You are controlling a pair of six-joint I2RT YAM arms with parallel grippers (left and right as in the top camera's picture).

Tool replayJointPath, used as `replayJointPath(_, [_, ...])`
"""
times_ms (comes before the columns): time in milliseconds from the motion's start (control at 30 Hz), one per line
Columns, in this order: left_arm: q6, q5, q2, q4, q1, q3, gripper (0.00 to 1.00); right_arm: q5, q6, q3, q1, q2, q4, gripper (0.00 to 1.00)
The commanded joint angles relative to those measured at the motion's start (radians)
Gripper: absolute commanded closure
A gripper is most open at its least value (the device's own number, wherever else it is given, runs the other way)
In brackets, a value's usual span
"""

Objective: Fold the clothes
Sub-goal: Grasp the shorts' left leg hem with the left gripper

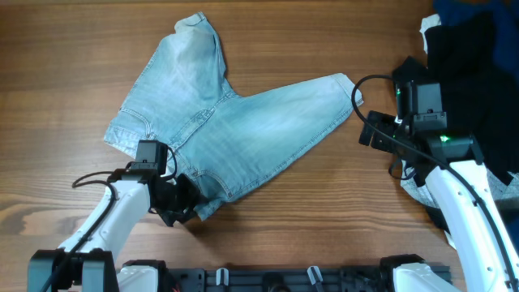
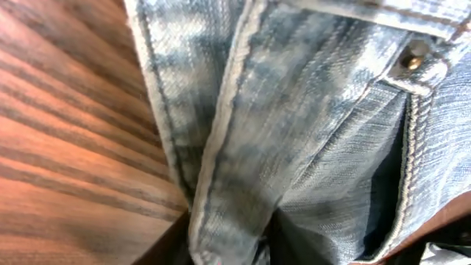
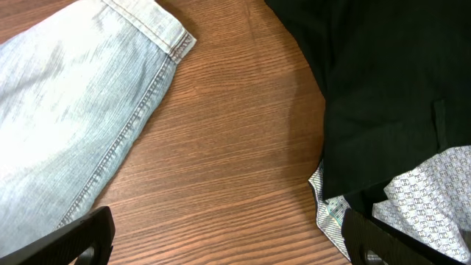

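Pale denim jeans [image 1: 235, 122]: woven cloth, matt, faded, with raised stitched seams and a shiny metal rivet [image 2: 414, 57]. Desk [image 1: 324, 219]: smooth brown wood grain. Black garment [image 3: 383, 88]: soft matt cloth.

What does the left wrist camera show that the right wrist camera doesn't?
Only left wrist: a bunched seam of the jeans close up, with a metal rivet. Only right wrist: their leg hem, a black garment, a patterned cloth and the open right gripper. Both: pale denim on the wooden table.
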Motion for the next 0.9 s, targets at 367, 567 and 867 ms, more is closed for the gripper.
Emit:
replayJointPath(367, [0.018, -0.228, 0.006, -0.001, 0.191, 0.064, 0.96, -0.016, -0.012, 0.012, -0.003, 0.010, -0.001, 0.00])
replayJointPath(567, [0.116, -0.228, 0.006, 0.000, 0.370, 0.209, 0.93, -0.016, -0.013, 0.012, -0.003, 0.010, -0.001, 0.00])
replayJointPath(867, [0.132, -0.174, 0.007, -0.231, 0.381, 0.234, 0.00, -0.016, -0.012, 0.012, -0.003, 0.011, 0.004, 0.00])
